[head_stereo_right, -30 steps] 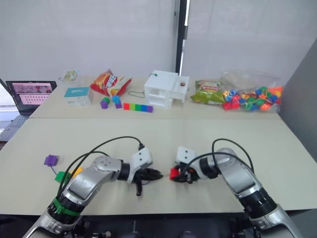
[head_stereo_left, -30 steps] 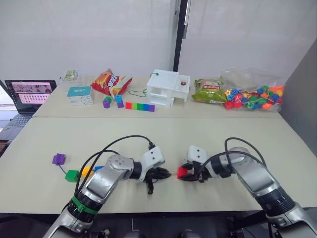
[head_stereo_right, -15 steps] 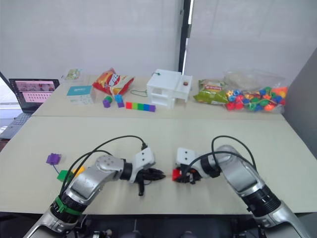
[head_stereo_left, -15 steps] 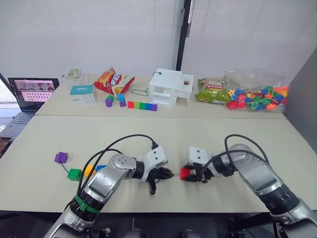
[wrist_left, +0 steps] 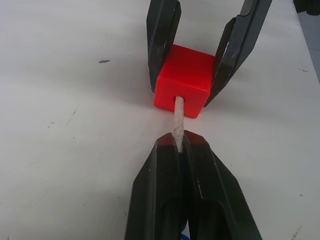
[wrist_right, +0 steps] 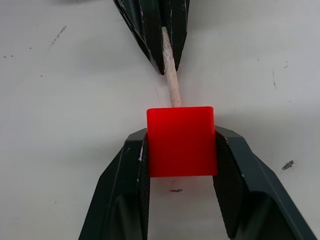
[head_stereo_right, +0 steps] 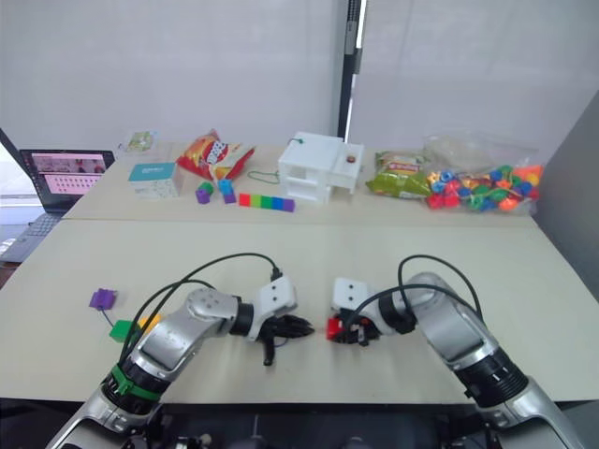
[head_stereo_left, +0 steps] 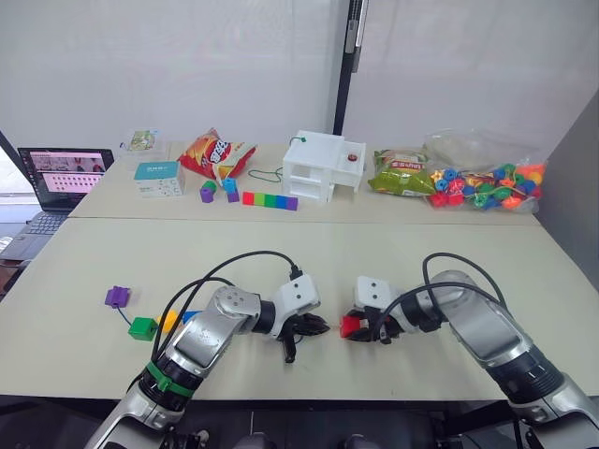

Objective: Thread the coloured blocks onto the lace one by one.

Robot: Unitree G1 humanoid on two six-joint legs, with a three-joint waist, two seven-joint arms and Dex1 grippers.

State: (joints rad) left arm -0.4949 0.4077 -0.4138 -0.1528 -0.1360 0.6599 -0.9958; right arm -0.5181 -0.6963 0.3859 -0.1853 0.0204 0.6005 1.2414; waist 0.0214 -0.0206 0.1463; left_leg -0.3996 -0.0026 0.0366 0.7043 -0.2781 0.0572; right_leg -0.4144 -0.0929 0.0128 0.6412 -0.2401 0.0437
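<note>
The two head views look forward and down from the table's [head_stereo_left: 393,253] near edge to its far edge. Each wrist view sits low and close, facing the other across the red block [wrist_left: 184,81], which both share

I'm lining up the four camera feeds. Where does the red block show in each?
Left eye: red block, near table edge, centre.
Right eye: same spot.
Left wrist: upper centre.
Right wrist: centre.
Shared landmark: the lace's pale tip entering its hole.
</note>
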